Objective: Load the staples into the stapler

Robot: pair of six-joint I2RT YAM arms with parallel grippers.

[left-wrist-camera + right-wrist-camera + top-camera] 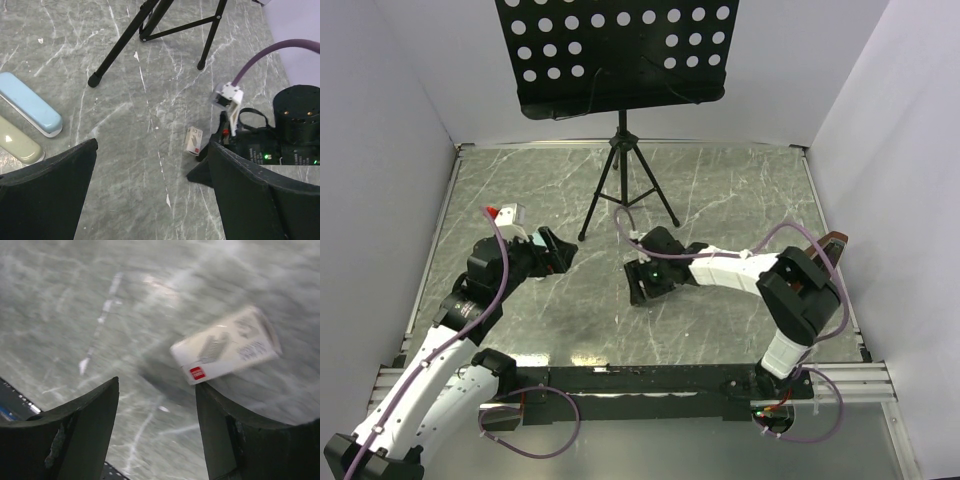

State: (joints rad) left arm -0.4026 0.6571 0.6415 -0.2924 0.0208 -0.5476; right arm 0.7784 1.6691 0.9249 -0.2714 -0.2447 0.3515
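- Got the right gripper (157, 385) partly open and empty, hovering low over the grey marbled counter (740, 190) around its middle, slightly toward the near edge.
- Seeing the tiny white-and-tan cardboard staples box (225, 347) lying flat just off one fingertip, not between the jaws. Probably lined up for a pinch; would shift sideways first to straddle it.
- Can't read box-to-finger contact from the blurred right wrist view.
- Got the left gripper (152, 150) open too, holding nothing, parked toward the left edge. Looks like standby for handling a stapler.
- Seeing a light-blue plastic stapler (30, 106) and a pale-green plastic stapler (17, 142) side by side toward the left edge, both apparently shut, well apart from the box.
- Noting a black metal tripod stand (623, 140) planted between middle and far edge; worth clearing its legs.
- Judging the task barely started, with no loose staples in view.
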